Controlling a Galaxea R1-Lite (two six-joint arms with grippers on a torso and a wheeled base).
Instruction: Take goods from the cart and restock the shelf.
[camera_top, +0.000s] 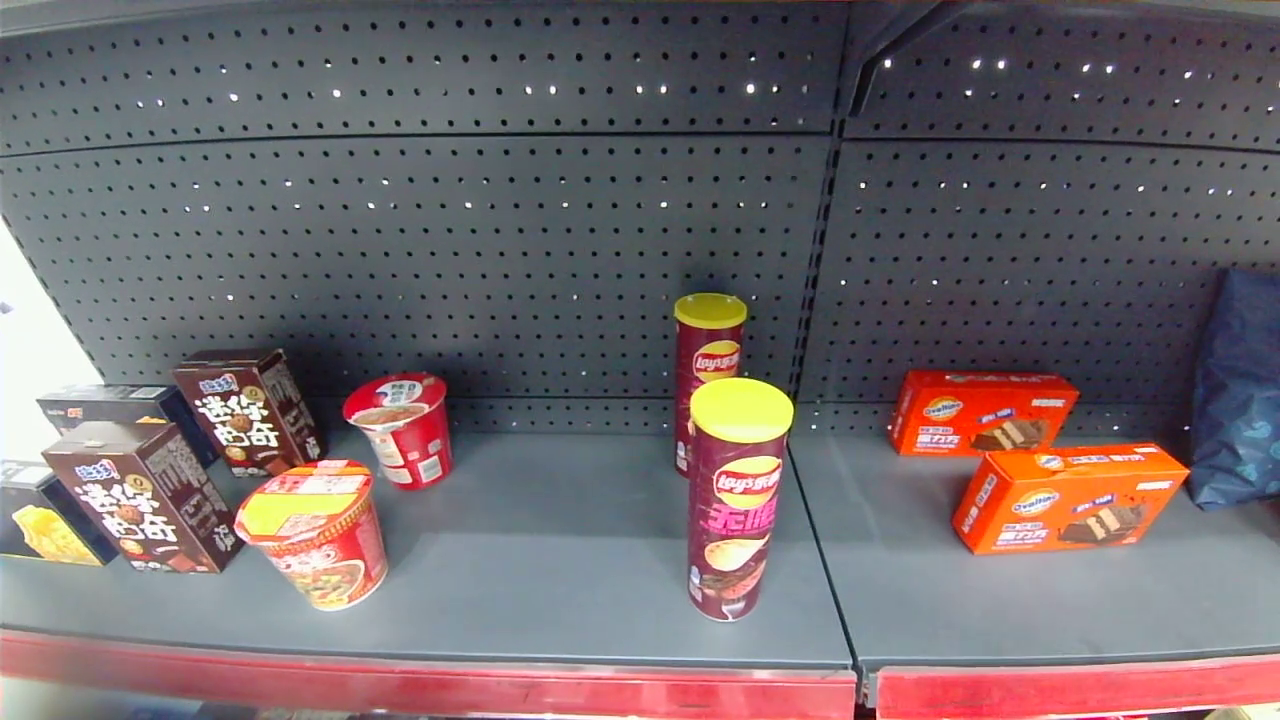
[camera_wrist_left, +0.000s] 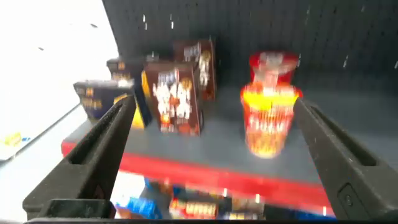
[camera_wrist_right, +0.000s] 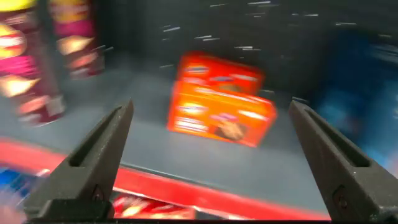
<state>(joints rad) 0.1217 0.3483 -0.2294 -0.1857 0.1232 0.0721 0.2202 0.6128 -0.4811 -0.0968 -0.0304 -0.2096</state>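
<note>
Grey shelf (camera_top: 560, 560) before you groups stock by kind: noodle cups (camera_top: 318, 545) left, chip cans (camera_top: 738, 500) centre, orange boxes (camera_top: 1065, 495) right. Your left gripper (camera_wrist_left: 212, 104) and right gripper (camera_wrist_right: 211, 107) hang spread and empty, free to fetch more.

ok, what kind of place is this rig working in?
Probably a shop aisle, or a mock-up of one: a dark shelf with a pegboard back and a red front edge, stocked front-to-back with chip cans, cup noodles and orange boxes.
</note>
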